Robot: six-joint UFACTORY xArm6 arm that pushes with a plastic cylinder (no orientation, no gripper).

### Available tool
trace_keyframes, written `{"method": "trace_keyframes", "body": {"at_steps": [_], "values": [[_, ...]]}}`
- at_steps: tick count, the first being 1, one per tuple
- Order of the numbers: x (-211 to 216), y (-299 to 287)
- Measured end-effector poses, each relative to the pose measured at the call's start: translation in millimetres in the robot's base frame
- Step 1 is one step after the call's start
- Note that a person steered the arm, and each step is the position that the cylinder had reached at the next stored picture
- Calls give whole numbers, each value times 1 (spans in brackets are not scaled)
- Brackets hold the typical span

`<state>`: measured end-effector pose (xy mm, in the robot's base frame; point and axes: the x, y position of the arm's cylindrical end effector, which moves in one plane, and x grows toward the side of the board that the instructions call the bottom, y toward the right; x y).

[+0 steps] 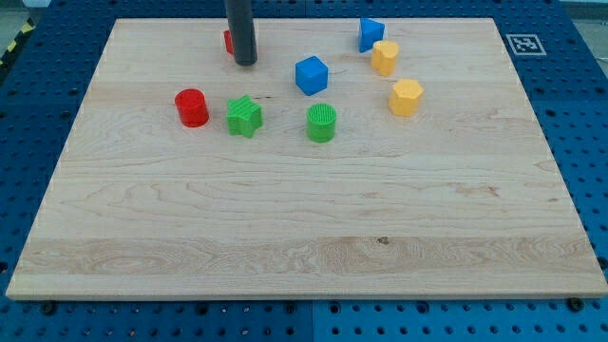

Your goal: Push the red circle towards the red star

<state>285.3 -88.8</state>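
Observation:
The red circle (192, 107) is a short red cylinder at the view's left of the board. The red star (229, 42) is near the view's top; only a small red sliver of it shows, the rest hidden behind my rod. My tip (245, 63) rests on the board right next to the red star, above and to the right of the red circle and well apart from it.
A green star (244, 116) lies just right of the red circle, then a green circle (322, 123). A blue cube (311, 75) sits mid-top. A blue block (370, 34) and two yellow blocks (385, 57) (406, 97) lie at the top right of the wooden board (304, 228).

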Motion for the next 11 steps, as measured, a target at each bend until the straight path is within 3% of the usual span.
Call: {"method": "trace_keyframes", "body": {"at_steps": [1,3,6,8,11], "values": [[6,-13],[34,-94],[133,-107],[138,-80],[102,-48]]}}
